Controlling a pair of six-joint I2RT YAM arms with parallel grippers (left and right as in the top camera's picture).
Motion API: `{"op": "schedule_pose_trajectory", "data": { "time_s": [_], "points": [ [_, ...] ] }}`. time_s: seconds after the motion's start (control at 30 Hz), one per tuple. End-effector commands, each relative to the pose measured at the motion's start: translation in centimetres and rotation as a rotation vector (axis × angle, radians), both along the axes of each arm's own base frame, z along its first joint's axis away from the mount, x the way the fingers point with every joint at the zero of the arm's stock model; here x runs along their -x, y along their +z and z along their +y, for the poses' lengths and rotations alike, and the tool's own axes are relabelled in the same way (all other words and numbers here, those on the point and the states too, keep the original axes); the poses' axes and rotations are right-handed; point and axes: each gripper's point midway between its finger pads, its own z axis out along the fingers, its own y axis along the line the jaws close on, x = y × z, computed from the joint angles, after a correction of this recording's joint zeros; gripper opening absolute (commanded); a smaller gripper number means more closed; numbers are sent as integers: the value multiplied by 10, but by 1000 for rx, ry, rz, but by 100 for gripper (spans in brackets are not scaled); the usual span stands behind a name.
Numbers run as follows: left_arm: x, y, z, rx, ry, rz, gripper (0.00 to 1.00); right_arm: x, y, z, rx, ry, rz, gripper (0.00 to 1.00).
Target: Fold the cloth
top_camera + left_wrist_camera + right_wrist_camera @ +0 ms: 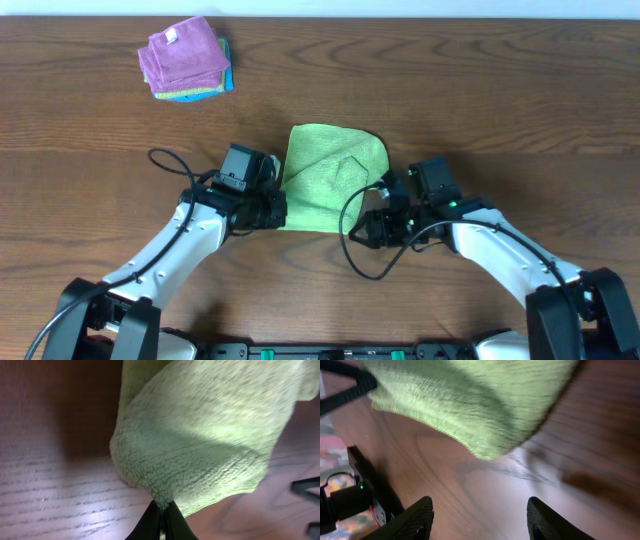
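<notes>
No text, label or number is legible anywhere.

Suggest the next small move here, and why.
Probably ease the right gripper forward onto the near edge of the cloth and close. The left gripper pinches its corner, while the right's jaws stand open and empty, short of the cloth.

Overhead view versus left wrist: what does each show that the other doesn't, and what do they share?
Only overhead: the purple cloth stacked on the blue cloth at the far left of the table, and the green cloth in full outline. Only left wrist: a close look at the left gripper, its jaws shut on the green cloth's edge. Both: the green cloth lying on the wooden table.
</notes>
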Motion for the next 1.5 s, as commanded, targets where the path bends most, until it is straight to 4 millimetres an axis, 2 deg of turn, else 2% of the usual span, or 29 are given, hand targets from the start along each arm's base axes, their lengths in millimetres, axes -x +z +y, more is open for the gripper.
{"op": "schedule_pose_trajectory", "data": {
  "time_s": [0.0, 0.27, 0.4, 0.57, 0.7, 0.9, 1.23, 1.47],
  "points": [
    [-11, 18, -7, 36, -7, -39, 6, 11, -2, 10, -16, 9, 38, 61],
    [-26, 36, -13, 56, -9, -86, 6, 22, 3, 27, -103, 14, 90, 61],
    [-32, 43, -15, 63, -8, -106, 6, 27, 10, 45, -142, 33, 98, 62],
    [-39, 52, -18, 72, -6, -128, 6, 22, 18, 69, -168, 39, 30, 65],
    [-46, 63, -20, 80, -6, -157, 6, 19, 18, 77, -157, 18, 11, 65],
    [-54, 73, -22, 87, -4, -184, 6, 15, 11, 75, -105, -8, -32, 65],
    [-54, 74, -23, 93, -7, -185, 6, -7, -24, 58, 57, -148, -63, 64],
    [-54, 81, -27, 117, -14, -192, 6, -29, -32, 66, 26, -223, -95, 64]
  ]
}}
